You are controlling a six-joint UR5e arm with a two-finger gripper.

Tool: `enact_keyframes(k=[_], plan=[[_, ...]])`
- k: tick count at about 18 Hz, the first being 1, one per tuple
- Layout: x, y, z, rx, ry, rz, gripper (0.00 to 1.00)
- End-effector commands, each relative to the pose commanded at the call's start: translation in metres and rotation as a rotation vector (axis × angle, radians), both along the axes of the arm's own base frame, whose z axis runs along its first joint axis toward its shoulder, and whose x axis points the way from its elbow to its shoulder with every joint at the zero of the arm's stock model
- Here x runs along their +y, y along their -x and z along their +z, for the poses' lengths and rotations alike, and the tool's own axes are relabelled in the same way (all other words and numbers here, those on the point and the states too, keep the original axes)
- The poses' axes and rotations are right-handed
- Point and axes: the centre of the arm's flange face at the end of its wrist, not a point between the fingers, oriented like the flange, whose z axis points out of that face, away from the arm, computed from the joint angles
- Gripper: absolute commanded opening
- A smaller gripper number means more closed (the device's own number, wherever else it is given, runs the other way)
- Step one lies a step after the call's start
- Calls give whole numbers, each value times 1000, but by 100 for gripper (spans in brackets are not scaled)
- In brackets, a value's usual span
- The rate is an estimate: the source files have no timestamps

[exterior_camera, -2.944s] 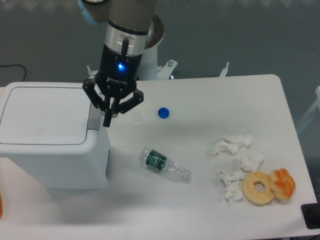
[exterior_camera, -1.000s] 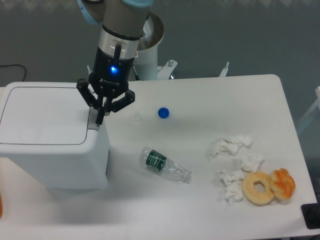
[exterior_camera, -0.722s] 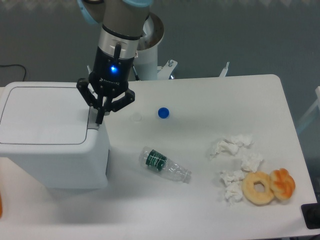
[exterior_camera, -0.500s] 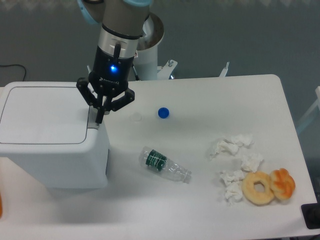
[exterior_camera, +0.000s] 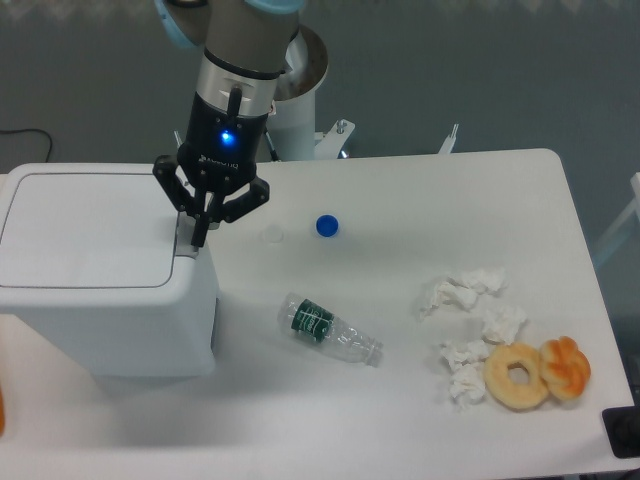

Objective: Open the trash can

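The gripper (exterior_camera: pixel 200 238), fingers pinched shut on nothing, sits at the grey tab (exterior_camera: pixel 186 238) on the trash can (exterior_camera: pixel 95 285). It could slip off, leaving the lid (exterior_camera: pixel 85 232) closed.

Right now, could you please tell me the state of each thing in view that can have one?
trash can: lid down, closed.
gripper: fingers together, tips at the grey tab on the can's right edge.
plastic bottle: lying on its side, uncapped.
blue cap: loose on the table.
tissues: crumpled.
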Motion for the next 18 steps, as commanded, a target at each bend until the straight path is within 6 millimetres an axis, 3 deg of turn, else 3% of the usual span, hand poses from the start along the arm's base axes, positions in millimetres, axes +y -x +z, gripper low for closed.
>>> enact_keyframes(k=[9,15,18], plan=[[-1,-1,9,4,-20,0,0],[17,17,36,22,-60,29,23],[24,29,48,31,-80,41,25]])
